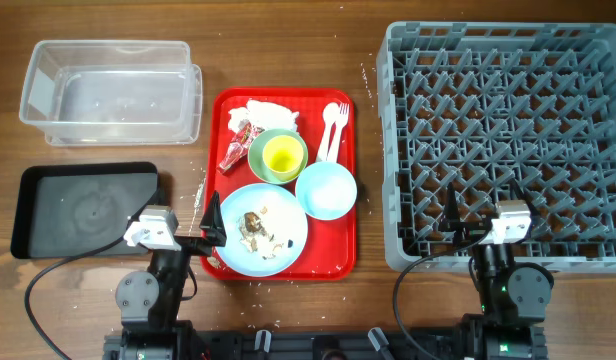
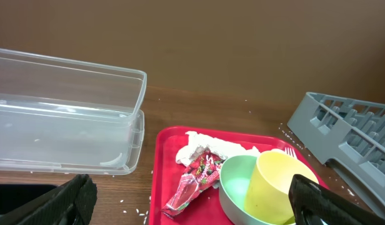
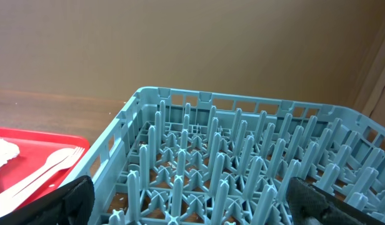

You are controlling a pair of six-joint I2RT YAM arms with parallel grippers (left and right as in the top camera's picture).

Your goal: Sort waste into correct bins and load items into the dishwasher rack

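On the red tray (image 1: 340,240) lie a white napkin (image 1: 268,112), a red-and-white wrapper (image 1: 236,145), a yellow cup (image 1: 282,155) standing in a pale green bowl (image 1: 260,150), a light blue bowl (image 1: 326,190), a white spoon and fork (image 1: 333,125), and a light blue plate (image 1: 283,215) with brown scraps (image 1: 254,225). The clear tub (image 1: 108,90) and black tray (image 1: 83,210) are on the left. The grey rack (image 1: 508,140) is on the right. My left gripper (image 1: 213,235) is open above the gap between the black tray and the red tray. My right gripper (image 1: 483,215) is open over the rack's front edge.
The left wrist view shows the wrapper (image 2: 195,181), napkin (image 2: 205,147), cup (image 2: 277,184) and tub (image 2: 61,119) ahead of the open jaws (image 2: 192,197). The right wrist view shows rack pegs (image 3: 242,162) between the open jaws (image 3: 192,197). Rice-like crumbs (image 1: 198,195) dot the table.
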